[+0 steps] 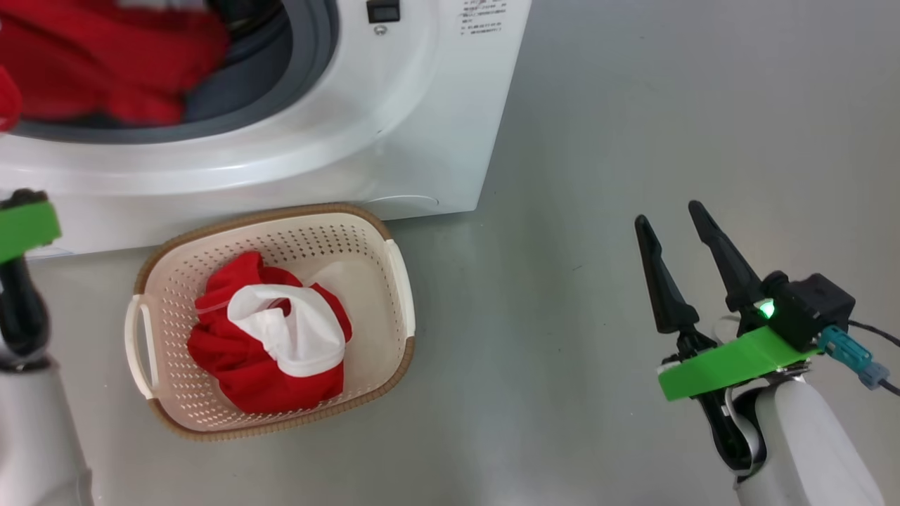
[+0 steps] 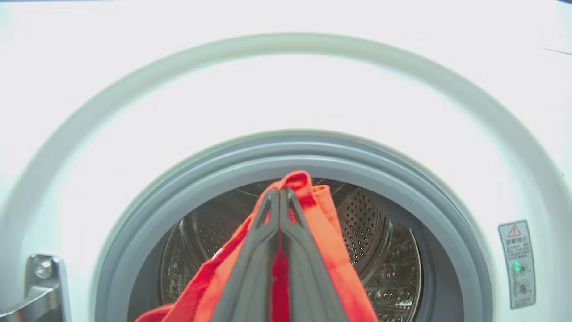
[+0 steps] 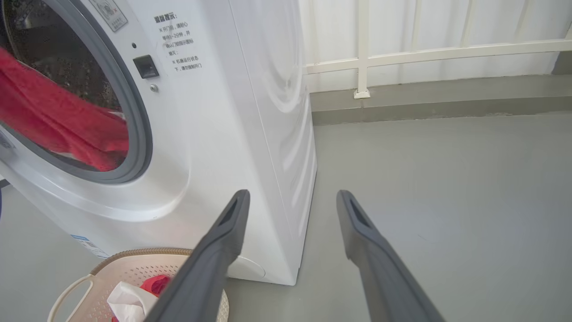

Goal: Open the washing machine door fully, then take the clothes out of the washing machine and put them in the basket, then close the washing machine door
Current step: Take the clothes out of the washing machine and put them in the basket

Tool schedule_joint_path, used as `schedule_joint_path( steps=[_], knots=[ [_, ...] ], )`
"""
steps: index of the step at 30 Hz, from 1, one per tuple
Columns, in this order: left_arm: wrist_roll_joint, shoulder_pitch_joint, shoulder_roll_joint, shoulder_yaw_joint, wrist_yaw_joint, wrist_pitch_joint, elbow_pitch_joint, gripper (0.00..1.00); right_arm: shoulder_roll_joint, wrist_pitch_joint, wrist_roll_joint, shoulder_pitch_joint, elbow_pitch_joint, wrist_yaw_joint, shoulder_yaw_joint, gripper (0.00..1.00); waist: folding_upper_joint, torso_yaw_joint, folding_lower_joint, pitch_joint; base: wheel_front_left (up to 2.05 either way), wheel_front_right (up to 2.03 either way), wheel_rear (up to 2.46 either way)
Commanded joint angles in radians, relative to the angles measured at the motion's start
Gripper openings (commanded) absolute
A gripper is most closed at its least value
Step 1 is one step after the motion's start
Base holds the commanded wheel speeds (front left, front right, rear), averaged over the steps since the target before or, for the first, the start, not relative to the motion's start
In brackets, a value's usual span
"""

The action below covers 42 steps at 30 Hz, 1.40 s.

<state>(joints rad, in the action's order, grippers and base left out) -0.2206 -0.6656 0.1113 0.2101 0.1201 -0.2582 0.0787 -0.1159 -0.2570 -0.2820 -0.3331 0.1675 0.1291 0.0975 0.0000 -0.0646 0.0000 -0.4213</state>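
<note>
Left gripper (image 2: 280, 192), fingers pinched tight on a red garment (image 2: 333, 255), held the cloth at the mouth of the washing machine (image 1: 422, 140). The right gripper (image 1: 668, 214) hung with jaws spread and nothing between them over the grey floor (image 1: 633, 105), well apart from the work. Unloading appeared to be under way: a red-and-white bundle (image 1: 271, 344) lay in the basket (image 1: 323, 235), set on the floor just before the machine. The next move would call for lifting the caught garment clear of the grey gasket (image 2: 286, 150) and down to the basket. Its trailing cloth lay across the gasket's lower lip and could drag. Behind it gleamed the perforated drum (image 2: 380, 232); a white railing (image 3: 362, 49) stood beyond.
</note>
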Motion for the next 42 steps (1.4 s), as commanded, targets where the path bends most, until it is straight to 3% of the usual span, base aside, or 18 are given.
schedule_joint_path(
  steps=[1, 8, 15, 29, 42],
  knots=[
    [0.014, 0.033, 0.025, 0.039, 0.008, -0.004, -0.081, 0.0, -0.002, -0.005, 0.009, 0.028, -0.024, 0.002, 0.017, 1.0, 0.0, 0.004, 0.0, 0.003, 0.0, 0.0, 0.0],
    [0.01, 0.105, -0.015, 0.069, 0.01, -0.004, -0.298, 0.0, -0.006, -0.005, 0.01, 0.03, -0.026, 0.002, 0.014, 1.0, 0.0, 0.013, 0.0, 0.001, 0.0, 0.0, 0.0],
    [0.019, 0.197, -0.038, 0.031, 0.01, -0.004, -0.37, 0.0, -0.006, -0.005, 0.011, 0.03, -0.026, 0.002, 0.019, 1.0, 0.0, 0.018, 0.0, -0.003, 0.0, 0.0, 0.0],
    [0.018, 0.335, -0.055, -0.002, 0.01, -0.004, -0.173, 0.0, -0.003, -0.005, 0.009, 0.017, -0.028, 0.002, 0.03, 1.0, 0.0, -0.002, 0.0, -0.038, 0.0, 0.0, 0.0],
    [0.037, 0.285, -0.042, -0.097, 0.01, -0.004, 0.151, 0.0, 0.007, -0.005, 0.011, -0.016, -0.031, 0.002, 0.047, 1.0, 0.0, -0.027, 0.0, -0.098, 0.0, 0.0, 0.0]
  ],
)
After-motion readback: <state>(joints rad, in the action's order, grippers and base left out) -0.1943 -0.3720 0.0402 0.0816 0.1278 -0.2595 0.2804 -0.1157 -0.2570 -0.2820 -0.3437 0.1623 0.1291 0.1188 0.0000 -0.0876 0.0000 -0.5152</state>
